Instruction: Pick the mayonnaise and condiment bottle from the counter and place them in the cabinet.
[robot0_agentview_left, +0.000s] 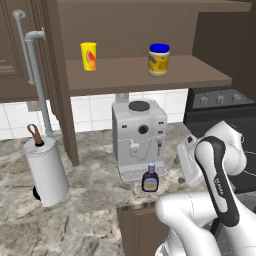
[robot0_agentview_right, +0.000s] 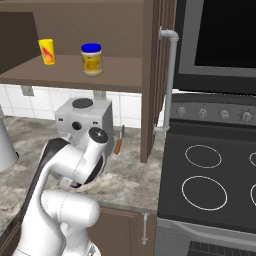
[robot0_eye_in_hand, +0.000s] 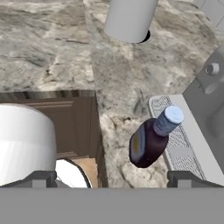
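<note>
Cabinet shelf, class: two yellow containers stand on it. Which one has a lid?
The mayonnaise jar, on the right of the shelf: a wide blue lid tops it. The yellow cup to its left is lidless.

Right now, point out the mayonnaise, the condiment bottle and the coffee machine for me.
mayonnaise (robot0_agentview_left: 159, 62): left base view, on the jar's yellow label.
condiment bottle (robot0_eye_in_hand: 149, 143): hand view, on its dark brown body.
coffee machine (robot0_agentview_left: 138, 131): left base view, on its grey front.

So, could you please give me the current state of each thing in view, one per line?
mayonnaise: upright on the cabinet shelf, lid on
condiment bottle: upright on the counter, capped
yellow cup: upright on the shelf
gripper: open, empty
</note>
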